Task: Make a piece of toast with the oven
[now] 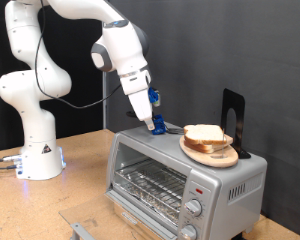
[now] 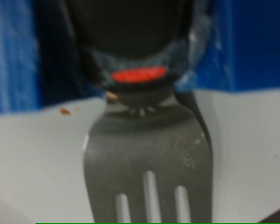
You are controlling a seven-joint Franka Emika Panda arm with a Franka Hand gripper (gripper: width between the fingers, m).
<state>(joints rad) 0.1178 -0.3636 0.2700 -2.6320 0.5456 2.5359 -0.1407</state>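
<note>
The silver toaster oven (image 1: 180, 180) stands on the wooden table, and its wire rack shows through the front. On its top sits a round wooden plate (image 1: 230, 158) with a stack of bread slices (image 1: 206, 136); no single slice lies apart. My gripper (image 1: 158, 125), with blue fingers (image 2: 14, 56), is down on the oven's top, to the exterior view's left of the plate. In the wrist view a grey metal fork (image 2: 145, 154) runs out from between the fingers, tines toward the bottom of the picture, over the pale oven top. A red mark shows on the black part above it.
A black upright stand (image 1: 233, 112) is on the oven top behind the plate. Knobs (image 1: 195, 207) run down the oven's front at the exterior view's right. The robot base (image 1: 35, 150) is at the left. The grey metal piece (image 1: 80, 230) at the bottom is the handle of the oven's open glass door.
</note>
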